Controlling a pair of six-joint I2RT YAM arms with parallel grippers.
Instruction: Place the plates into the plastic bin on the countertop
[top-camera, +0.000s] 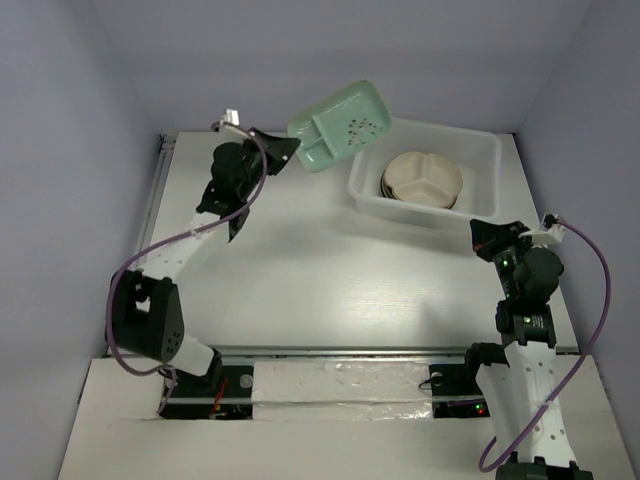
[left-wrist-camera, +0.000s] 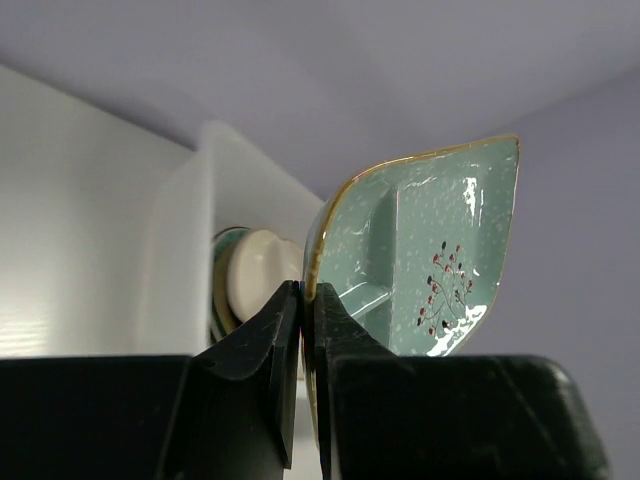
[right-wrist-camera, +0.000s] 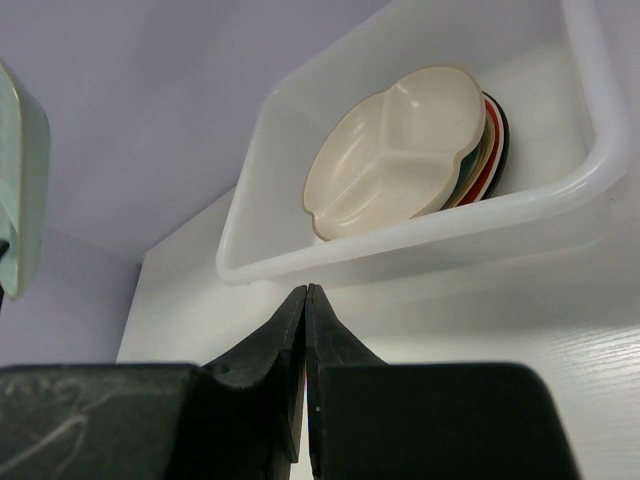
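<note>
While the left pincer clamps the mint rectangular plate aloft at the plastic bin's ten o'clock, a cream divided plate tops the stack inside; the right pincer is pressed together.

btm plates mostly hidden, mint plate cropped

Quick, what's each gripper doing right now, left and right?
Left gripper: closed on the edge of the mint rectangular plate.
Right gripper: closed, holding nothing.
</note>
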